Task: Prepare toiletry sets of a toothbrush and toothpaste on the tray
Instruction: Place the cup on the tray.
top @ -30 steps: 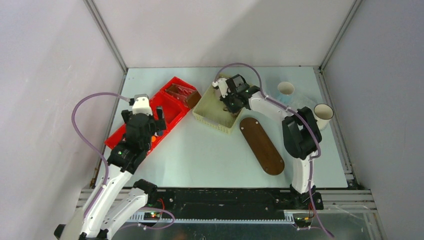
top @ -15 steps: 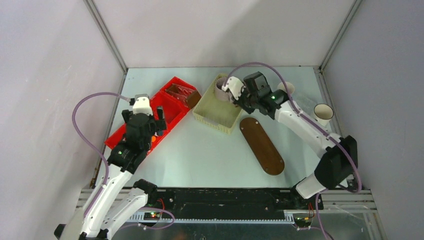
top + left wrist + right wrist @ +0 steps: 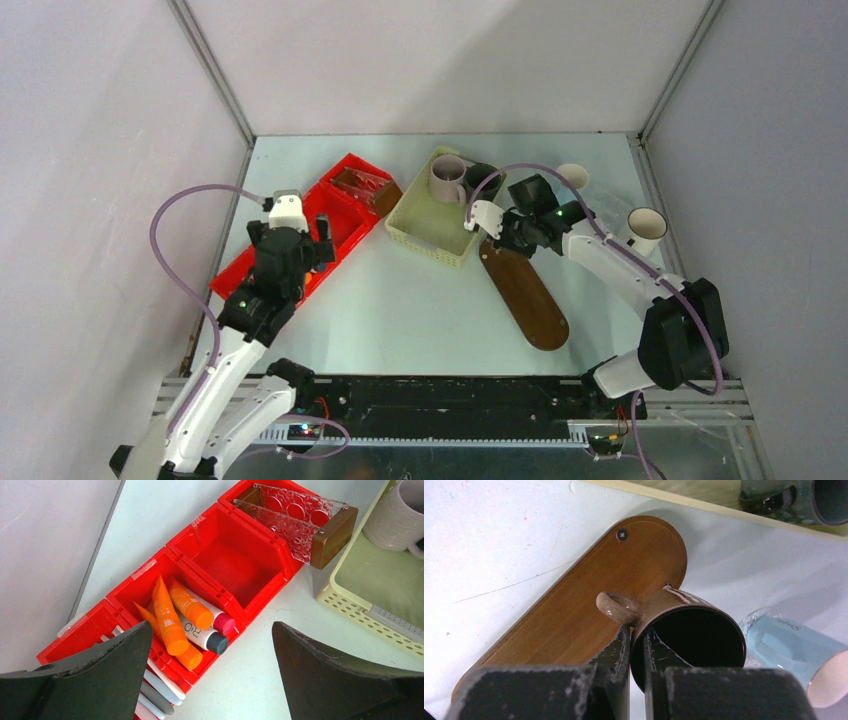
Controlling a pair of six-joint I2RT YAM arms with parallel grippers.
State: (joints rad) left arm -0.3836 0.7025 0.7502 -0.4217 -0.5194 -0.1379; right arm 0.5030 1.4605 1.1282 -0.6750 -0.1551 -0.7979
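My right gripper point(image 3: 636, 635) is shut on the rim of the small dark brown mug point(image 3: 689, 630) beside its handle, one finger inside and one outside. It holds the mug tilted over the far end of the dark wooden tray point(image 3: 574, 620). In the top view my right gripper point(image 3: 510, 238) is at the tray's point(image 3: 530, 300) far end. The mauve-grey mug point(image 3: 447, 178) and dark green mug point(image 3: 482, 180) stand in the mesh basket point(image 3: 430, 235). My left gripper point(image 3: 212, 675) is open above the red bin point(image 3: 235, 570), near the orange toothpaste tubes point(image 3: 167, 615), a white tube point(image 3: 197, 632) and toothbrushes point(image 3: 157, 677).
A clear acrylic holder with a wooden end point(image 3: 305, 522) lies in the bin's far compartment. A white mug and a light-blue mug stand at the back right. The light-blue mug stands beyond the brown mug. Walls enclose the table on three sides.
My right arm has lifted the brown mug out of the basket and carried it nearer, to over the tray's far end. The left arm has barely moved.
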